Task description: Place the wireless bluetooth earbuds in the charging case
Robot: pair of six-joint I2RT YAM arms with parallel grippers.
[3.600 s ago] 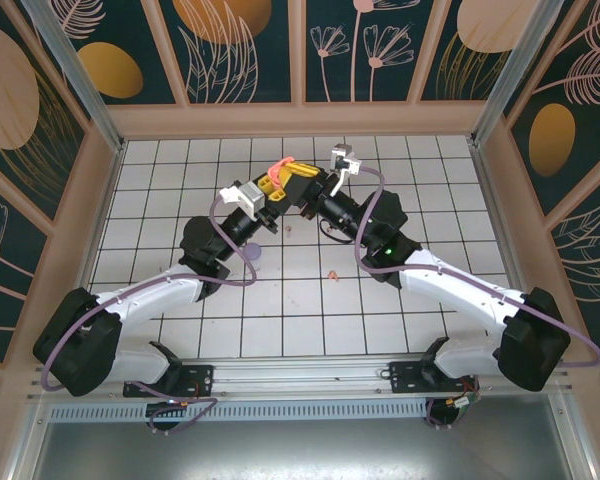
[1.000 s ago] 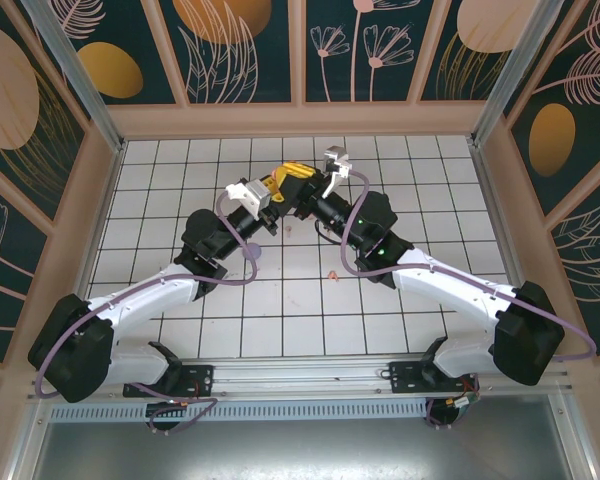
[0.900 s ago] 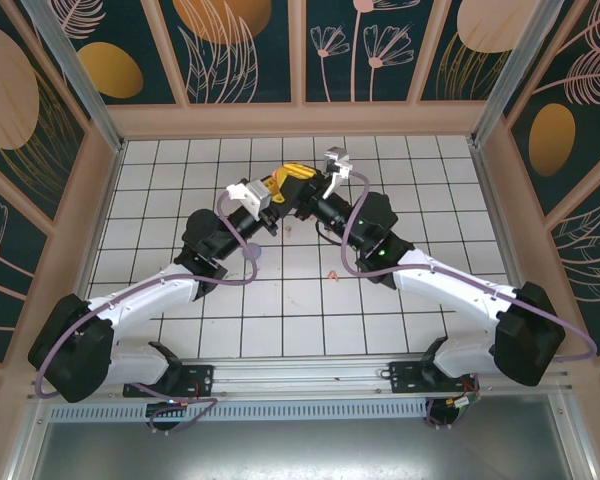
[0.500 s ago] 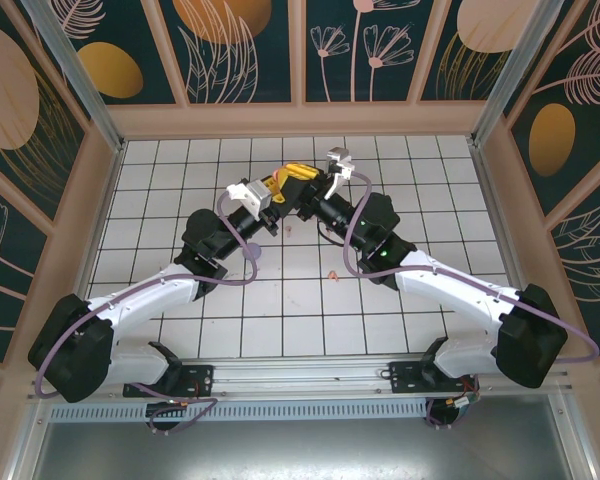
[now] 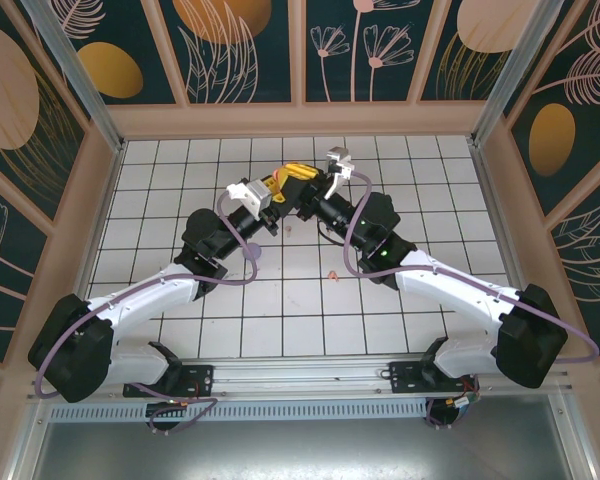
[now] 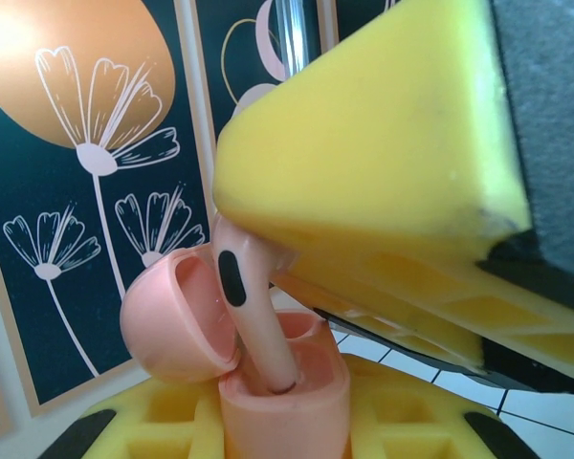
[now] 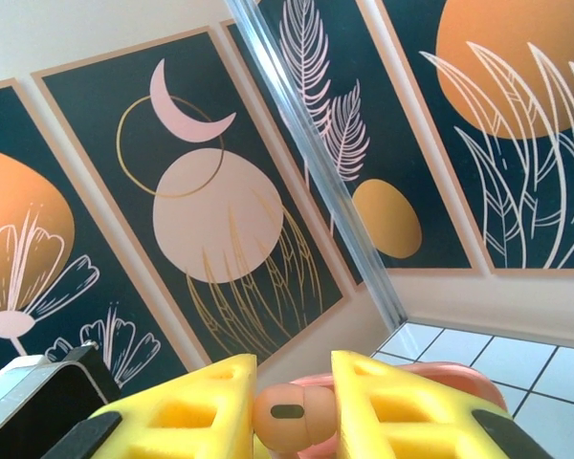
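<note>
The left pincer (image 6: 285, 428) is clamped nearly closed around the base of a coral-pink charging case (image 6: 285, 387), whose lid (image 6: 177, 320) is tipped open to one side. Directly above it, the right pincer (image 7: 289, 413) pinches a matching earbud (image 6: 255, 316) by the head. The earbud's stem points down into the case's socket.

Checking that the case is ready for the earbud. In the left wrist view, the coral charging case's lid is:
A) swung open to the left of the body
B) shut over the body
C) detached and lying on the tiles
A: the lid stands tipped back with its hollow inside showing, beside the body of the charging case, while the stem of the earbud points down at the body's open top.
</note>
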